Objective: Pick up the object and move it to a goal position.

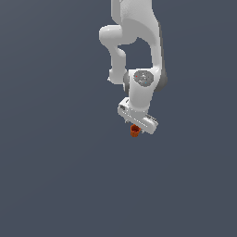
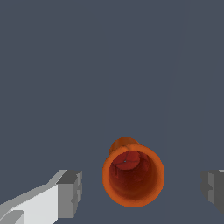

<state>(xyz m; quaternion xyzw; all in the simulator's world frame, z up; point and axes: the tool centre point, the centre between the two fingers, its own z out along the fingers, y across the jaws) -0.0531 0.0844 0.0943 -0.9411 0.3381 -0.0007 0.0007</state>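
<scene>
1. Pincer [image 2: 140, 190] stands wide open in the wrist view: one grey-tipped finger [image 2: 70, 193] shows at one side of the frame, the other finger [image 2: 213, 189] at the opposite edge, with clear gaps on both sides of the cup.
2. Orange-red cup [image 2: 133, 176], a small open-topped cylinder, sits between the two fingers, touching neither. It lies closer to the white-backed finger than to the other. Its mouth faces the wrist camera, so the darker red interior and base are visible.
3. In the exterior view the white Panda arm [image 1: 139, 51] reaches down from the top of the frame, with the pincer [image 1: 139, 125] at its lower end, set at a tilt.
4. In that same view the cup [image 1: 134, 131] shows just below the pincer body, partly overlapped by it; nearly all of it is seen. It is far smaller than the pincer.
5. Whether the cup rests on the surface beneath cannot be told: the background [image 1: 55, 176] is a uniform slate grey-blue with no visible edge, shadow or horizon.
6. No goal marker is distinguishable in either view.
</scene>
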